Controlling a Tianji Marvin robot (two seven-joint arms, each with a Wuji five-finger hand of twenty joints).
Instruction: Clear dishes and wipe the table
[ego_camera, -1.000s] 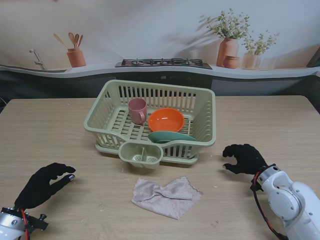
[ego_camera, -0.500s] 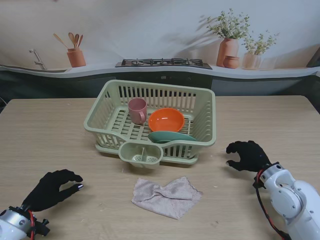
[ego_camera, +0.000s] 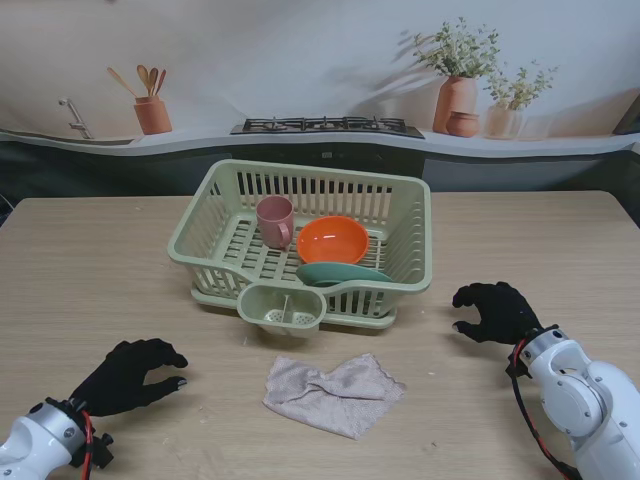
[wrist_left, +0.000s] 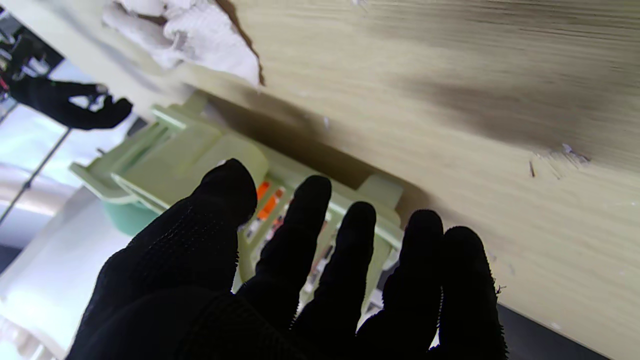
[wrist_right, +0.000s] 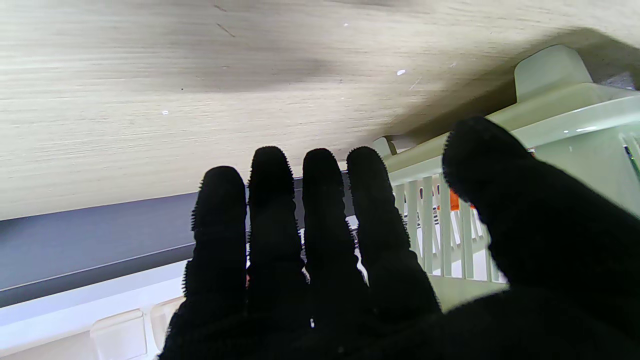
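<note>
A pale green dish basket (ego_camera: 408, 245) stands mid-table holding a pink cup (ego_camera: 275, 220), an orange bowl (ego_camera: 333, 240) and a teal plate (ego_camera: 343, 273). A crumpled beige cloth (ego_camera: 334, 393) lies on the table just nearer to me than the basket; the left wrist view shows the cloth (wrist_left: 190, 35) too. My left hand (ego_camera: 132, 375) hovers over the table to the cloth's left, fingers apart and empty. My right hand (ego_camera: 493, 313) rests open by the basket's right front corner, holding nothing. The basket (wrist_right: 550, 125) fills part of the right wrist view.
The wooden table (ego_camera: 90, 270) runs wide to both sides of the basket. Behind it is a counter with a stove (ego_camera: 328, 125), a pot of wooden utensils (ego_camera: 152, 110) and potted plants (ego_camera: 458, 85).
My left hand has moved right toward the cloth, its fingers curling downward. The right hand shifted slightly right early on, then stayed put.
</note>
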